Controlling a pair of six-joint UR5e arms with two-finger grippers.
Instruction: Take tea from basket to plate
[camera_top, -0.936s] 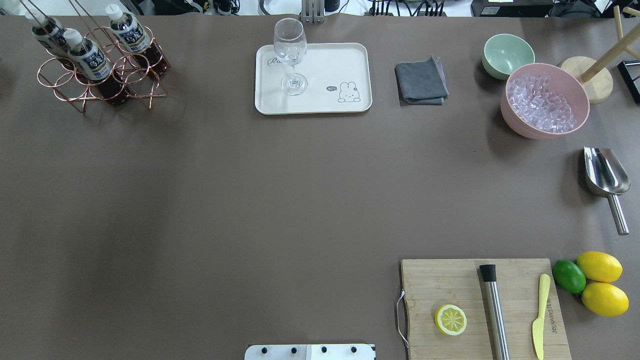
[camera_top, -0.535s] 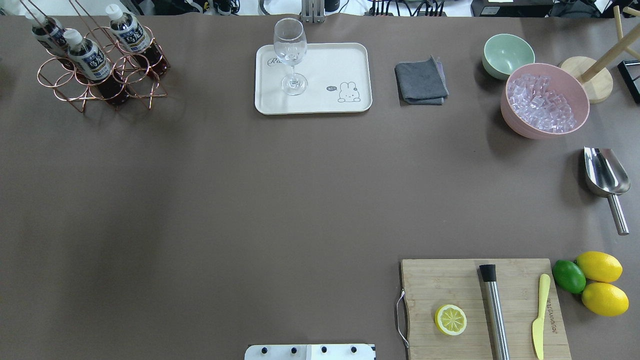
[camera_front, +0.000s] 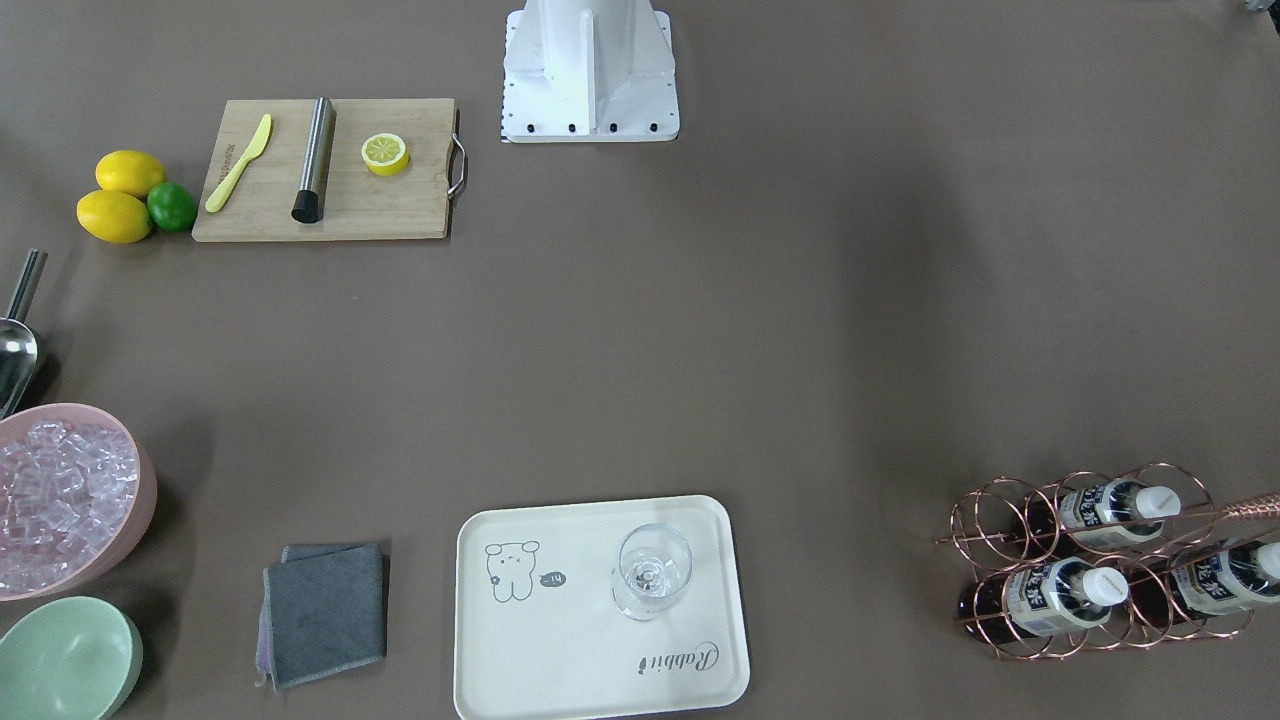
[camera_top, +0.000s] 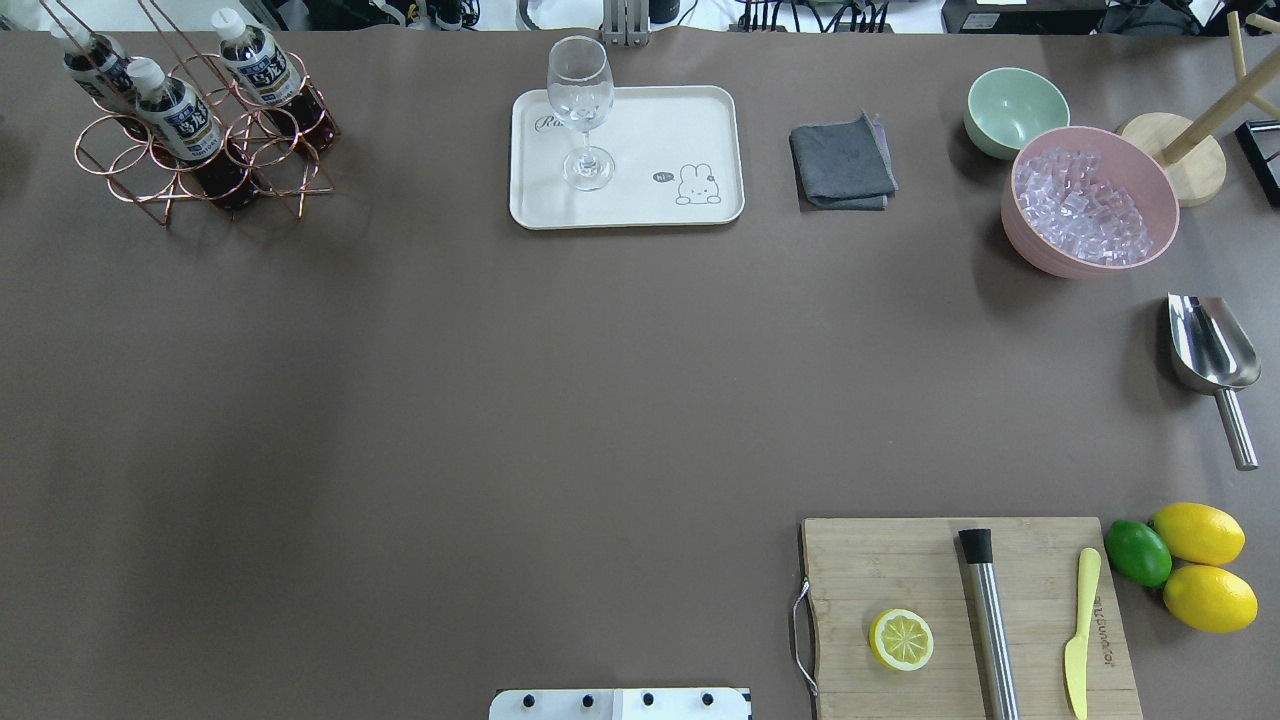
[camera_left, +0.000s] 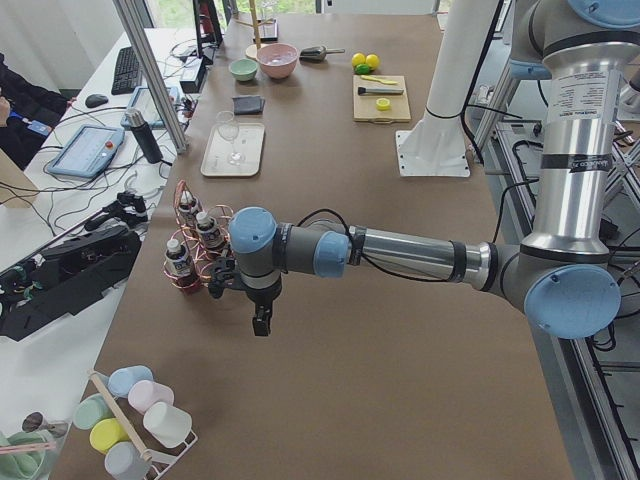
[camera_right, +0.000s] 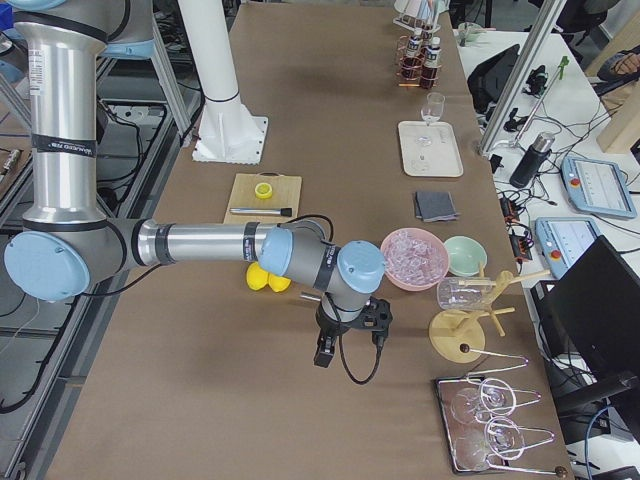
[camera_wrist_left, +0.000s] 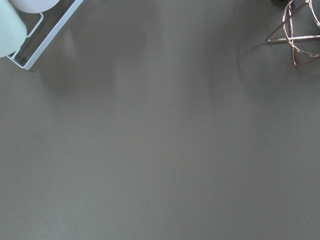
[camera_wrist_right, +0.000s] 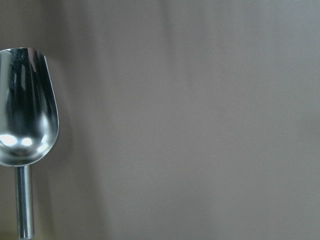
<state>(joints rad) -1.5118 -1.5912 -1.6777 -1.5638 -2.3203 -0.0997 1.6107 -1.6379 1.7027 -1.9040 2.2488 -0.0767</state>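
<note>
All 3 tea bottles (camera_top: 180, 120) stand in the basket (camera_top: 165, 200), each in its own ring, white caps up, at the counter's (camera_top: 500, 350) far left corner in the overhead view. The plate (camera_top: 650, 130) lies well apart from the basket, far-centre on the counter, w/ a wine glass (camera_top: 580, 110) upright near its left end. The left pincer (camera_left: 262, 322) shows only in the left side view: it points down & hangs over bare counter near the basket, apart from it. Fingers spread or pressed together, can't tell from there. Its wrist cam sees bare counter w/ a basket corner at top right. The right pincer (camera_right: 322, 352) shows only in the right side view, pointing down over the counter near the pink bowl (camera_right: 415, 258) of ice. Again can't tell if it's spread or pressed together. Its wrist cam looks down on the metal scoop (camera_wrist_right: 25, 110) at frame left.
</note>
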